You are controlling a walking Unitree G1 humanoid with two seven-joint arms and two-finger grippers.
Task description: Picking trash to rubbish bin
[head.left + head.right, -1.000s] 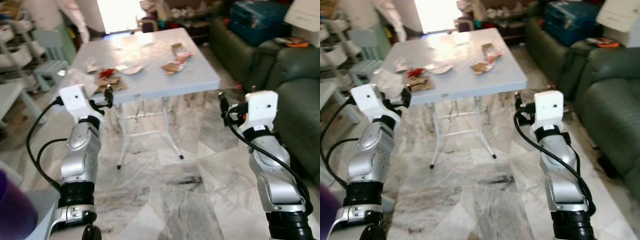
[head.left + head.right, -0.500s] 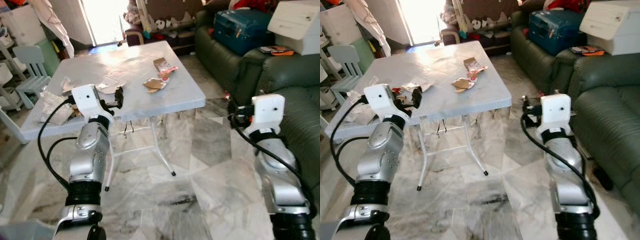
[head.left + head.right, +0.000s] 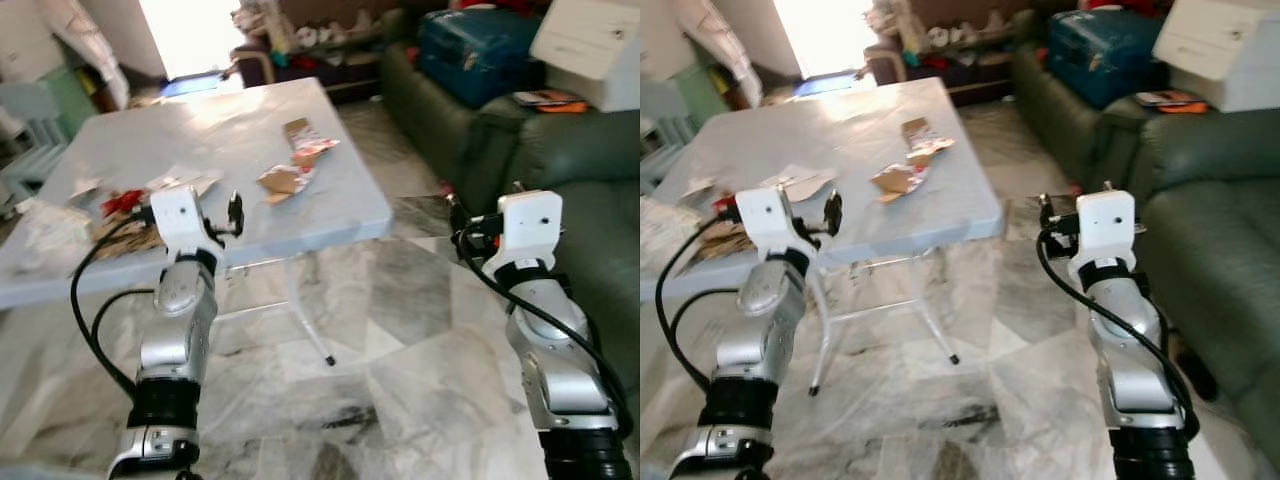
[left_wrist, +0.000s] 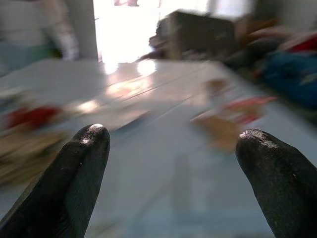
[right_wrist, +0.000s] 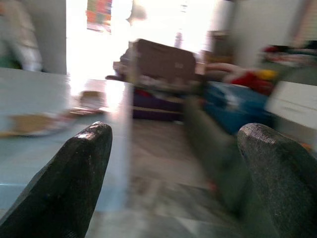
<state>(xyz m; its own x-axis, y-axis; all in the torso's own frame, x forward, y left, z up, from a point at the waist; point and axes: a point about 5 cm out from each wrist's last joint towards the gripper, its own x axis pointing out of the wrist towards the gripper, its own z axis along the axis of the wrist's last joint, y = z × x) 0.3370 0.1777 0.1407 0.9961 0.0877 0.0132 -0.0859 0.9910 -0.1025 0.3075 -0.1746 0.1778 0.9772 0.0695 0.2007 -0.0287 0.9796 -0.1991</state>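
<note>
Before the grey folding table [image 3: 330,205], both grippers raised, fingers spread, nothing held.
The left gripper [image 4: 171,163] hangs over the near edge, the right gripper [image 5: 173,168] beside the table's corner near a green sofa [image 3: 590,190]. Farther on, brown and red trash [image 3: 295,165] lies near the table's right edge, with more scraps [image 3: 125,215] at its left end.

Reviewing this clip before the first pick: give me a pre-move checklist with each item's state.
1. Left gripper open, nothing held: ok.
2. Right gripper open, nothing held: ok.
3. Trash in sight on the table: brown scrap and red wrapper: ok.
4. Left gripper over the table's near edge, facing the trash: ok.
5. Right gripper beside the table, over the floor, not over any trash: not ok.
6. Rubbish bin located: cannot tell.
</note>
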